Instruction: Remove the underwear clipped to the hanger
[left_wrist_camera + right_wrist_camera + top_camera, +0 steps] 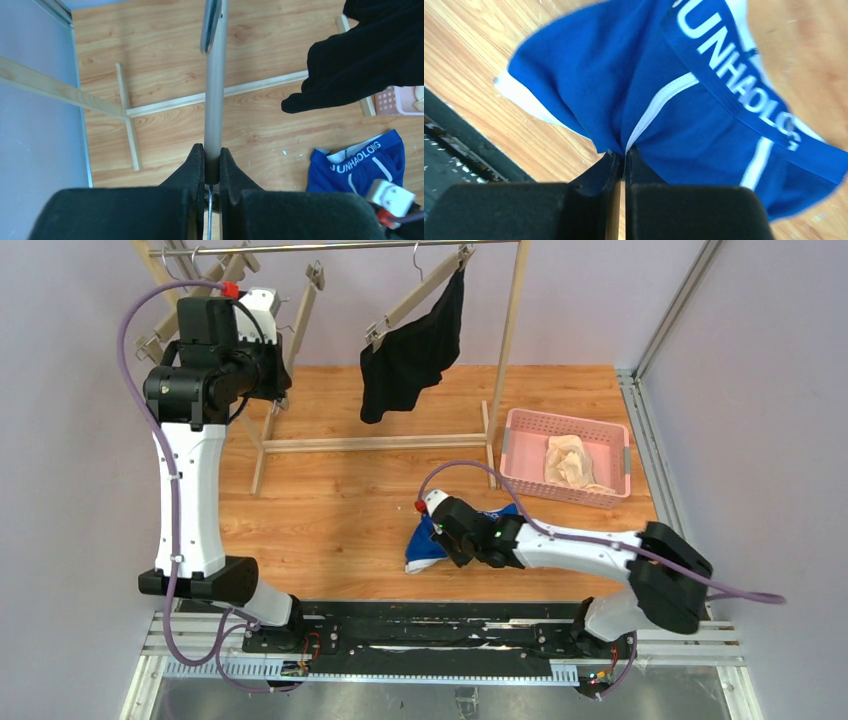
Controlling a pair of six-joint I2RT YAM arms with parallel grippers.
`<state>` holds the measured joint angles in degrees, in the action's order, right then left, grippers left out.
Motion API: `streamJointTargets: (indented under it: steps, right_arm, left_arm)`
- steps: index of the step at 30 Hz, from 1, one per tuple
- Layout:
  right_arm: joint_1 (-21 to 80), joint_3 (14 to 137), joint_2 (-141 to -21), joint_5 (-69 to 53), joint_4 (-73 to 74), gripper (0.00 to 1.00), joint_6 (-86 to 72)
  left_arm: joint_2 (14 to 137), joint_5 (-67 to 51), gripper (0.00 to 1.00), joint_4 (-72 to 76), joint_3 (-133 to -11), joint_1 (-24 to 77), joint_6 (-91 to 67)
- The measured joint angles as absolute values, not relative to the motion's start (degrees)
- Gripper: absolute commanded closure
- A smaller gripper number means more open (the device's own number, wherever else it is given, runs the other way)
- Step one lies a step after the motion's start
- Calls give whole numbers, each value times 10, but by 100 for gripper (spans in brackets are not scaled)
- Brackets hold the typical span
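Right gripper (624, 156) first: fingers pressed together on a fold of the blue briefs (704, 115), pinching the cloth right beside the white trim. The briefs lie bunched on the table (330, 500), off the hanger, to the left of the pink basket (515, 450) and nearer the arm bases than it. Inside that basket sits the cream pair (570, 462).

Over to the left gripper (212, 150) — far left of the basket and high up, clamped on the lower end (216, 90) of an empty hanger on the rack. Left of the basket and beyond it, the black pair (410, 355) hangs from the wooden hanger (425, 292), caught at the upper clip. Whether the lower clip bites too, I cannot tell.

By my reading this is the middle of the job — one pair binned, blue in hand, black to come. The next move calls for a clean lift of the blue cloth, a carry rightward to the basket, and a release above it with the trailing fabric clearing the rim. After that, the black pair's clips need working.
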<state>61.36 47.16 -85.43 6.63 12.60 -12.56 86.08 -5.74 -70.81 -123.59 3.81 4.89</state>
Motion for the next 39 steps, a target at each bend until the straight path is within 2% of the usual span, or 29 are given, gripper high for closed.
streamJointTargets:
  steps: [8, 16, 28, 39]
  right_arm:
    - [595, 510, -675, 182, 194, 99, -119]
    - [437, 519, -582, 217, 209, 99, -107]
    - [303, 604, -550, 223, 201, 100, -66]
    - [161, 639, -592, 194, 163, 100, -46]
  left_arm:
    - [837, -40, 100, -703, -1268, 37, 31]
    - [870, -36, 100, -685, -1333, 37, 8]
    - [920, -36, 100, -637, -1343, 27, -10]
    - [921, -41, 100, -588, -1343, 12, -16]
